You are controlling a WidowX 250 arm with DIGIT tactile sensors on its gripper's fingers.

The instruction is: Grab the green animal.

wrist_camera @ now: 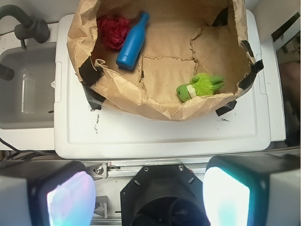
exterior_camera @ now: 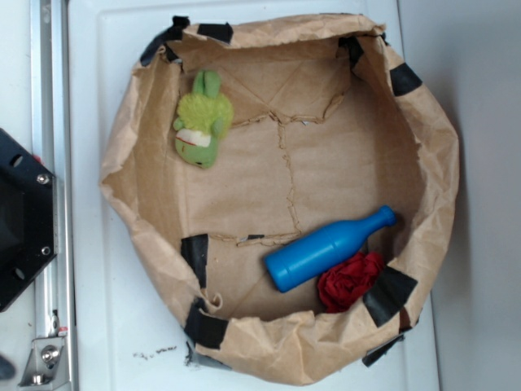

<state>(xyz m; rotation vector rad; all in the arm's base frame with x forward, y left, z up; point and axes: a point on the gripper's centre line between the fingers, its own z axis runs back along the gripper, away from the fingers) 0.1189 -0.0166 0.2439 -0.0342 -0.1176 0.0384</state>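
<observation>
The green animal (exterior_camera: pixel 203 119) is a lime-green plush with two ears, lying on its side at the back left of the brown paper bin (exterior_camera: pixel 146 236). In the wrist view the green animal (wrist_camera: pixel 200 86) lies near the bin's near right wall. My gripper (wrist_camera: pixel 148 193) is high up and far back from the bin, over the robot's black base (wrist_camera: pixel 162 197). Its two pads (wrist_camera: pixel 70 200) stand wide apart with nothing between them. The gripper itself does not show in the exterior view.
A blue bottle (exterior_camera: pixel 326 248) lies on its side in the bin, touching a red cloth lump (exterior_camera: pixel 350 281). The bin stands on a white tray (wrist_camera: pixel 155 134). A metal rail (exterior_camera: pixel 49 122) and the black base (exterior_camera: pixel 20 220) lie left; a sink (wrist_camera: pixel 26 89) flanks the tray.
</observation>
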